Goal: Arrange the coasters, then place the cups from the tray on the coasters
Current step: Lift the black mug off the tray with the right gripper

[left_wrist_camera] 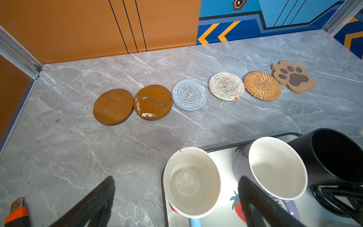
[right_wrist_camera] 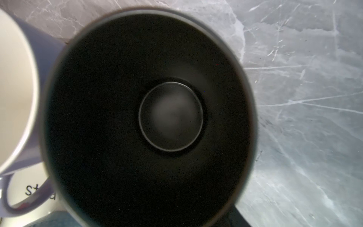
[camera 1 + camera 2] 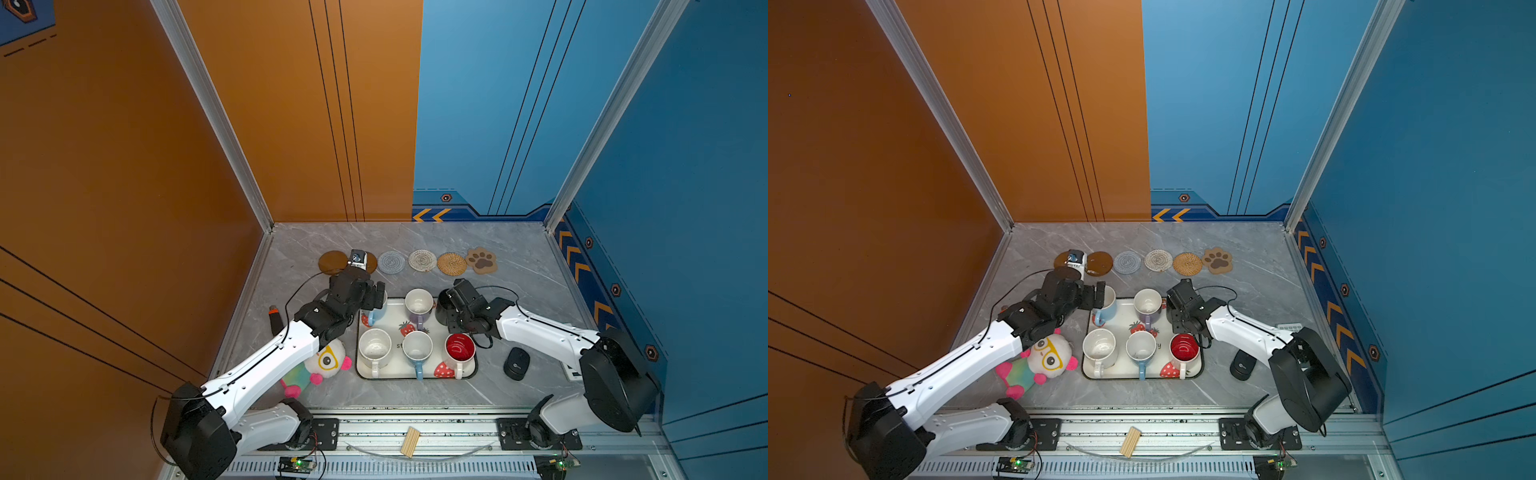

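Six coasters sit in a row along the back of the bench, one landing spot per cup. Six cups crowd the tray (none delivered yet). The left gripper is spread wide, held well above the cups. The right gripper is at the black cup, but I cannot tell whether it has clamped.

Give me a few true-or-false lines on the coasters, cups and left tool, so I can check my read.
1. All six coasters lie in one row, with no cup on any. True.
2. The paw coaster ends the row on the left. False: it ends it on the right, next to the rattan coaster.
3. The left tool is shut. False: it is open, in the air above the mugs.
4. The red-lined mug stands on the tray. True.
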`<state>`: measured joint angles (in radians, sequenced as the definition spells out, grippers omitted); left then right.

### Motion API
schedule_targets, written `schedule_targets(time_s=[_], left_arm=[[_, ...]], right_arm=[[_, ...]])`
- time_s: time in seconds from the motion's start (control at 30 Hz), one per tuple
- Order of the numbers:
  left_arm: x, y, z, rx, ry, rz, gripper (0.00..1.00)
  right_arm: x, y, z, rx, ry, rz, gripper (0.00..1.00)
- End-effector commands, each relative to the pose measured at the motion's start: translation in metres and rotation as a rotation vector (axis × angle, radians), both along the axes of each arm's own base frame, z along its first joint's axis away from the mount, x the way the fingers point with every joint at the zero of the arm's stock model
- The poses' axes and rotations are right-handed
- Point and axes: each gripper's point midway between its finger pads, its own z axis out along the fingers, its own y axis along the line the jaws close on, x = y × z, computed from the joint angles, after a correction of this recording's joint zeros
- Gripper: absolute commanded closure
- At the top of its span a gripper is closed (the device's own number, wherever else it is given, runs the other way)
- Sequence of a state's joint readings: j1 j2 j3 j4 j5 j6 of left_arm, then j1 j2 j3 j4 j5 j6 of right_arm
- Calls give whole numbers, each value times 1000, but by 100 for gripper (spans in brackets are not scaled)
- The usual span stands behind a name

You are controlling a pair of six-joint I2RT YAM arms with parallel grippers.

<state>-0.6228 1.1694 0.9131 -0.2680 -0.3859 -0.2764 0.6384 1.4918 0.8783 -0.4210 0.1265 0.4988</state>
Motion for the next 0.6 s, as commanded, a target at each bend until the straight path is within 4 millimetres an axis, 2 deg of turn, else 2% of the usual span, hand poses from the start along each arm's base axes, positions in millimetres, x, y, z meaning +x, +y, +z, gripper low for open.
schedule_targets(time_s=[0.0, 0.27, 0.57], left_arm=[[2, 4, 7, 18, -9, 11, 2], [2, 5, 6, 18, -9, 16, 2], [-1, 7, 9, 11, -10, 19, 2]], right_arm=[[9, 8, 4, 34, -15, -11, 52], [10, 10, 1, 38, -8, -10, 66], [13, 8, 3, 20, -22, -12, 96]])
